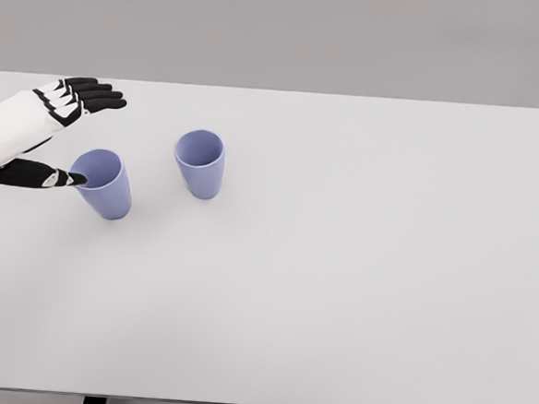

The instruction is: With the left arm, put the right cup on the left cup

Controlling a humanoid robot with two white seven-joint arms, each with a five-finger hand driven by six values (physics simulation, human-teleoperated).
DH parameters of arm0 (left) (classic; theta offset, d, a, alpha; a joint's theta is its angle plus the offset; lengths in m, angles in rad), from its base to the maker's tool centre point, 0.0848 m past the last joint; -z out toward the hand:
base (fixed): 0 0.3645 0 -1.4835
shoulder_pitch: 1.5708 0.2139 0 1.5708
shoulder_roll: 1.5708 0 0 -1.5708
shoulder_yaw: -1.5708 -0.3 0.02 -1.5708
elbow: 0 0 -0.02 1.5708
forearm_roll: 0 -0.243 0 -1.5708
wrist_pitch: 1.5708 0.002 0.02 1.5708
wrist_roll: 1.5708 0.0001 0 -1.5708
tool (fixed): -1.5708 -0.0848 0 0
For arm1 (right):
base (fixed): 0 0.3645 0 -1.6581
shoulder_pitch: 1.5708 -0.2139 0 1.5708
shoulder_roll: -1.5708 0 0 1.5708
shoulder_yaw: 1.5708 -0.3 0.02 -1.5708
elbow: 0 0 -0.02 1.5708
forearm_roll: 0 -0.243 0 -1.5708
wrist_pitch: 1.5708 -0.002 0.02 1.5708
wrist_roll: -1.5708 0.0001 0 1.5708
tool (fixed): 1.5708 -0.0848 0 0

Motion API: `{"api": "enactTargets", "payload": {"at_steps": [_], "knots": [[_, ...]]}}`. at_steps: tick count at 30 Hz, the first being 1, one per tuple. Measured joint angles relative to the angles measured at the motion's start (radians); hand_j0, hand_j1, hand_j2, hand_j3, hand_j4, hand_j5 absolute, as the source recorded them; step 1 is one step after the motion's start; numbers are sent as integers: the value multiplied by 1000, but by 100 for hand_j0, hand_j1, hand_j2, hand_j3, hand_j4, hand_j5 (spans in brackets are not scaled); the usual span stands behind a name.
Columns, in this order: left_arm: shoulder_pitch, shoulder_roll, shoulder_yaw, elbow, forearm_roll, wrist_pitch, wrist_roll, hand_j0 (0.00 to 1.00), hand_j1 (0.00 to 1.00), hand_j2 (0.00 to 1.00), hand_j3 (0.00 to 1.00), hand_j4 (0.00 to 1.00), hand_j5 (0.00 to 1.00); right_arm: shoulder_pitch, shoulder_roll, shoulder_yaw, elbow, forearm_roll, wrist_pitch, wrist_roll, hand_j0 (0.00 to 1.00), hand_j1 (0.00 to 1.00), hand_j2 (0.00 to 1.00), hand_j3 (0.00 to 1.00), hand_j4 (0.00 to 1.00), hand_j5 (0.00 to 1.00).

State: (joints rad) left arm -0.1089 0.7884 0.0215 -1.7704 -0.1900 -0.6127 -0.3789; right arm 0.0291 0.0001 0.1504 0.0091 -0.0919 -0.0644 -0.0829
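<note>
Two lavender-blue cups stand upright on the white table. The left cup is near the left side, and the right cup stands a short way to its right and slightly farther back. My left hand comes in from the left edge, white with black fingers. The fingers are spread above and behind the left cup, and the thumb tip reaches the left cup's near rim. It holds nothing. The right cup is apart from the hand.
The table's far edge runs across the top of the view against a grey wall. Dark table legs show under the front edge.
</note>
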Motion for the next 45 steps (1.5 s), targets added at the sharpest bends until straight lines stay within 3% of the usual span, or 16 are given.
{"api": "enactTargets", "payload": {"at_steps": [16, 18, 21, 24, 27, 34, 40, 45], "knots": [[-17, -2, -1, -21, 6, 0, -6, 100, 100, 100, 100, 100, 100, 0, 0, 0, 0, 0, 0, 0, 100, 100, 100, 100, 100, 100], [-21, 3, -6, -26, 45, 0, -30, 100, 100, 100, 100, 100, 100, 0, 0, 0, 0, 0, 0, 0, 100, 100, 100, 100, 100, 100], [-101, 7, -20, -29, 156, 0, -146, 100, 100, 100, 100, 100, 100, 0, 0, 0, 0, 0, 0, 0, 100, 100, 100, 100, 100, 100], [-215, 7, -64, -30, 290, 9, -201, 100, 100, 100, 100, 100, 100, 0, 0, 0, 0, 0, 0, 0, 100, 100, 100, 100, 100, 100], [-325, 3, -155, -30, 384, 149, -220, 100, 100, 100, 100, 100, 100, 0, 0, 0, 0, 0, 0, 0, 100, 100, 100, 100, 100, 100], [-390, 2, -375, -29, 503, 484, -231, 100, 100, 100, 100, 100, 100, 0, 0, 0, 0, 0, 0, 0, 100, 100, 100, 100, 100, 100], [-437, 12, -439, -20, 634, 693, -232, 100, 100, 100, 100, 100, 100, 0, 0, 0, 0, 0, 0, 0, 100, 100, 100, 100, 100, 100], [-523, 13, -528, -11, 666, 827, -222, 100, 100, 100, 100, 100, 100, 0, 0, 0, 0, 0, 0, 0, 100, 100, 100, 100, 100, 100]]}}
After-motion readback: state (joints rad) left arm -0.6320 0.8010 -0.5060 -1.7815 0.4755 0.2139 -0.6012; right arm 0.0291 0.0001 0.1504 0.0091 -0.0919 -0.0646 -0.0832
